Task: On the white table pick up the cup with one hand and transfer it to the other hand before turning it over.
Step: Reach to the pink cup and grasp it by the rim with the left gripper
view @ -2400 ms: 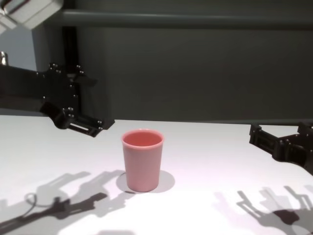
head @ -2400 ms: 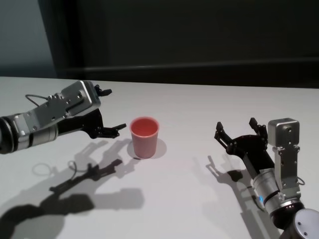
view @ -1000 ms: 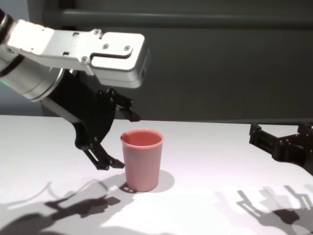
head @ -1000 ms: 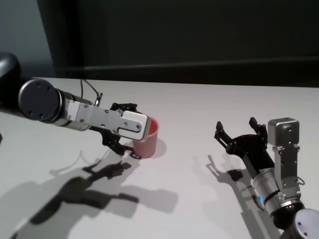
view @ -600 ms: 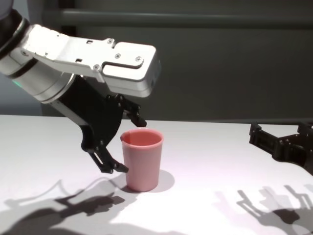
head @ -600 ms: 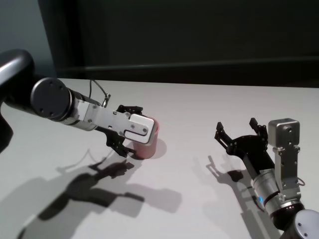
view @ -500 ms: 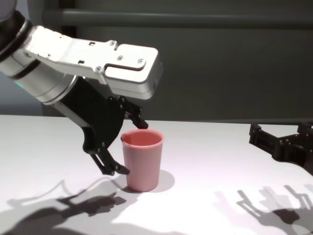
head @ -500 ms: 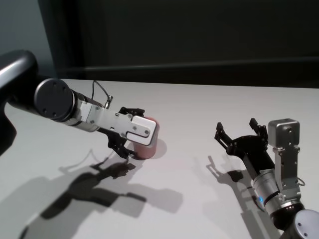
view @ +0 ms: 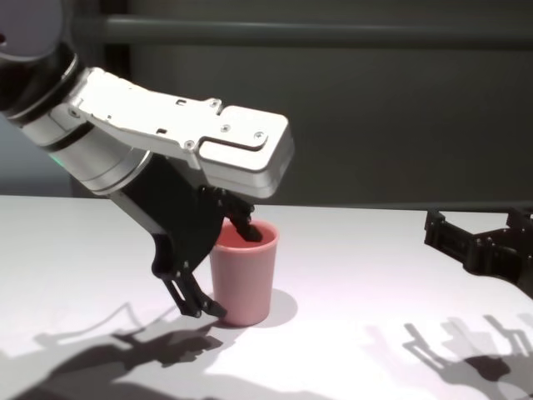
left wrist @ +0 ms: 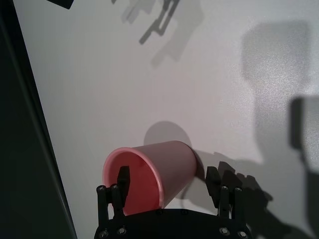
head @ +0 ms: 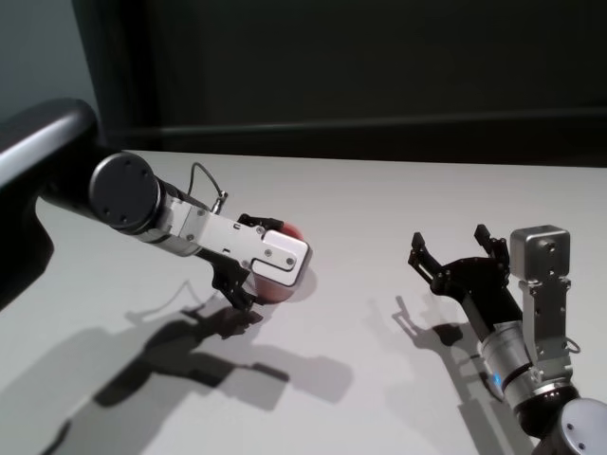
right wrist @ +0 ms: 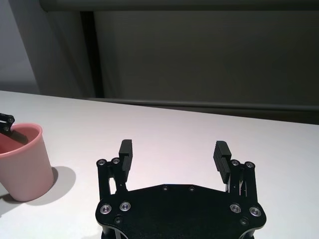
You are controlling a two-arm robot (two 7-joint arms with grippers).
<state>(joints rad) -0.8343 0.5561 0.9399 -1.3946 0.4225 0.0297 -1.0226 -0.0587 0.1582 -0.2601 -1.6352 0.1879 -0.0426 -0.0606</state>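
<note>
Left gripper (view: 218, 268) spread wide, astride one pink tapered plastic cup (view: 244, 279), one finger (left wrist: 122, 180) inside rim, cup mostly hidden in head view, right gripper (right wrist: 173, 158) parked w/ fingers apart, one plain white table (head: 379, 218).

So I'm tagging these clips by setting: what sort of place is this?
Probably a robot lab or test bench, not a home. A bare white table holds just one pink cup, the backdrop is a plain dark wall, and the left gripper straddles the cup wall while the right gripper waits open.
</note>
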